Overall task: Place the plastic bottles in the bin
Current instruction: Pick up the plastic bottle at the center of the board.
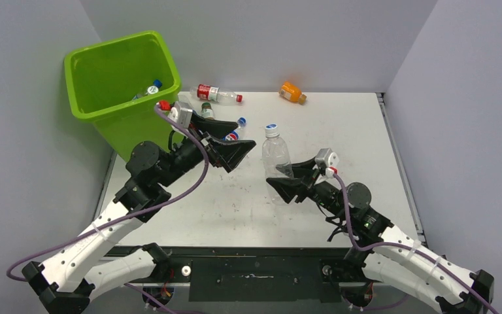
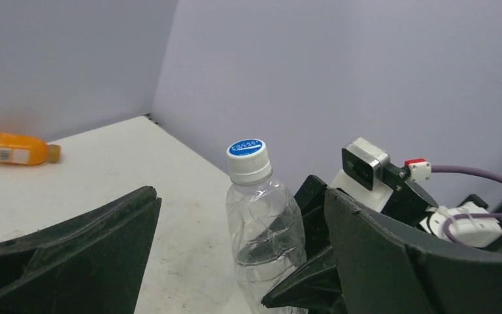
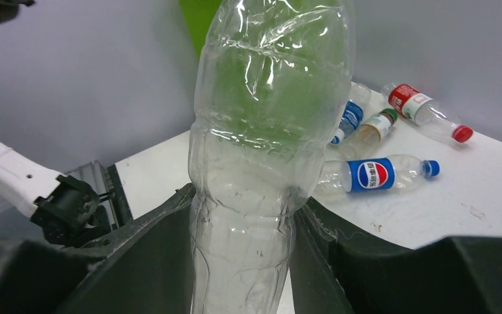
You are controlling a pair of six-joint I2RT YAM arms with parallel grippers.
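Note:
My right gripper (image 1: 285, 179) is shut on the lower part of a clear label-less bottle (image 1: 276, 152) with a blue-topped white cap and holds it upright; the fingers (image 3: 150, 261) press both sides of the bottle (image 3: 268, 163). My left gripper (image 1: 238, 139) is open and empty, left of that bottle, jaws wide and facing the bottle (image 2: 261, 222). The lime-green bin (image 1: 85, 111) stands at the back left with a blue-capped bottle (image 1: 147, 89) inside. Loose bottles lie on the table: a red-label one (image 1: 216, 93), an orange one (image 1: 292, 92), a blue-label Pepsi one (image 1: 237, 129).
A small green-capped bottle (image 1: 207, 110) lies by the bin behind the left gripper. In the right wrist view the Pepsi bottle (image 3: 372, 174), a brownish bottle (image 3: 369, 127) and the red-label bottle (image 3: 425, 111) lie together beyond the held one. Grey walls close the table's back and sides.

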